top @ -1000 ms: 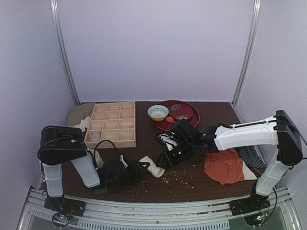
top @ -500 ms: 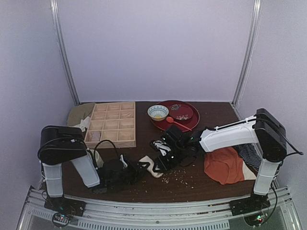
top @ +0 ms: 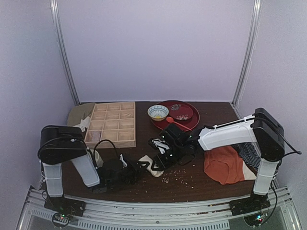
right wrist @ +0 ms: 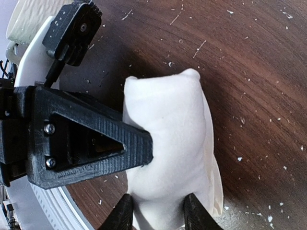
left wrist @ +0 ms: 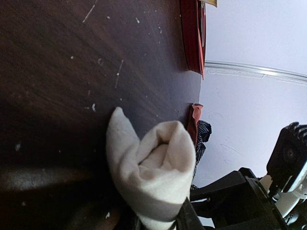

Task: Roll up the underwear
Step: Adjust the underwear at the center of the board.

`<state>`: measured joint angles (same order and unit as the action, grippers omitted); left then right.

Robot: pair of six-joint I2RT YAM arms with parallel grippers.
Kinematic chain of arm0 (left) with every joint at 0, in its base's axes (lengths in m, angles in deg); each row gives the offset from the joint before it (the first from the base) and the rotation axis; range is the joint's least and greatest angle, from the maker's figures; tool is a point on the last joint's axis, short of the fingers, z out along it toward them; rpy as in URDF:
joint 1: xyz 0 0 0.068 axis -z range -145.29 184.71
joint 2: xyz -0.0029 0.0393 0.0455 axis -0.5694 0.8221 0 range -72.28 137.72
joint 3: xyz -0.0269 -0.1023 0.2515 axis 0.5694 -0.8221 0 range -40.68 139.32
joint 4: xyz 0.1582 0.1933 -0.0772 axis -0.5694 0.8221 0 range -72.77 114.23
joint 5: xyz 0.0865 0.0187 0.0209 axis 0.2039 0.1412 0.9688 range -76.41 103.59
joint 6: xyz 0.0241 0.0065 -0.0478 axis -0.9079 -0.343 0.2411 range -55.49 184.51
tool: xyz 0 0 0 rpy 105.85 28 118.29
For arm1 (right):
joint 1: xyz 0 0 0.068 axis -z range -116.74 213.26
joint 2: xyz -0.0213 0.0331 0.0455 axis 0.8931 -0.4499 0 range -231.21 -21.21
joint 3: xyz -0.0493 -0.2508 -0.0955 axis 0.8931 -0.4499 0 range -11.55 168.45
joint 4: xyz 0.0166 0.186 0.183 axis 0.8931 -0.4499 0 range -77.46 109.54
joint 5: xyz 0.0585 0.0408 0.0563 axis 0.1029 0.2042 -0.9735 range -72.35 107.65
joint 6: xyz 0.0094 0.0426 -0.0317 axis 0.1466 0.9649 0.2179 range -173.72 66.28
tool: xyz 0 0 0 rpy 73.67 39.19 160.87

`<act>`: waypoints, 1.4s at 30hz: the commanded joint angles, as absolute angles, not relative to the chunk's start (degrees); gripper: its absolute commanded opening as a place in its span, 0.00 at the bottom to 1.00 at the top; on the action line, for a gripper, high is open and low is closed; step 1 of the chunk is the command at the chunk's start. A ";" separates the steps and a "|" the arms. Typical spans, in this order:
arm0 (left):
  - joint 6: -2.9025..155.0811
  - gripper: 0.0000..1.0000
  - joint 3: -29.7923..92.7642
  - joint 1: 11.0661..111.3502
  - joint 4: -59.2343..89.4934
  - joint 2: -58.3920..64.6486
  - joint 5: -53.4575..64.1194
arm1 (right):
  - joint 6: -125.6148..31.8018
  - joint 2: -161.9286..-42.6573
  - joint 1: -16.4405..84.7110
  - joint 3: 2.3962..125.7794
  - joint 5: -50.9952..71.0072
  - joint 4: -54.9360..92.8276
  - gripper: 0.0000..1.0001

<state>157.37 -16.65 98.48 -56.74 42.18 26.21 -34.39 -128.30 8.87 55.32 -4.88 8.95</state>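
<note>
rolled cream underwear [right wrist: 168, 139] sits on the dark table [top: 201, 183] between the two grippers, the left gripper [top: 141, 166] pinching one end, the right gripper [right wrist: 156, 212] clamped across the other side, fingers straddling the bundle.

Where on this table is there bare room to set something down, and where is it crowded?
Free: the back right corner, between the red tray and the right wall; the strip between the wooden divider box and the bowl. The near edge beside the orange garment is open but strewn with crumbs. Crowded: the centre, with both jaws on the underwear.
</note>
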 commanded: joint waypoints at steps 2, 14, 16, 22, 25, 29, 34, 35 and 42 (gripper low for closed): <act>156.64 0.26 -16.43 97.90 -54.41 42.95 25.79 | -34.82 -131.82 9.35 58.02 -8.01 6.98 0.28; 154.76 0.42 -16.18 97.73 -54.81 42.99 23.38 | -34.03 -133.12 9.51 56.07 -9.36 7.83 0.03; 154.10 0.45 -15.68 97.73 -54.50 43.11 22.12 | -34.03 -133.28 9.62 56.19 -9.57 7.76 0.03; 153.20 0.49 -14.59 97.73 -55.02 44.29 19.62 | -34.49 -133.67 9.60 56.63 -10.51 7.22 0.02; 152.76 0.51 -15.04 97.68 -57.08 44.96 19.06 | -34.89 -133.67 9.81 56.44 -10.96 6.86 0.00; 152.06 0.52 -14.90 97.50 -58.60 45.94 17.63 | -34.98 -133.38 10.08 55.89 -11.52 6.78 0.00; 151.94 0.48 -15.16 97.03 -61.43 47.90 17.01 | -35.08 -133.06 10.28 55.37 -12.12 6.92 0.00; 152.02 0.45 -15.18 96.96 -61.77 48.21 16.90 | -35.03 -132.97 10.33 55.20 -12.08 7.00 0.00; 151.65 0.25 -14.57 96.58 -62.57 49.14 16.05 | -35.61 -132.71 10.42 54.68 -12.85 7.00 0.00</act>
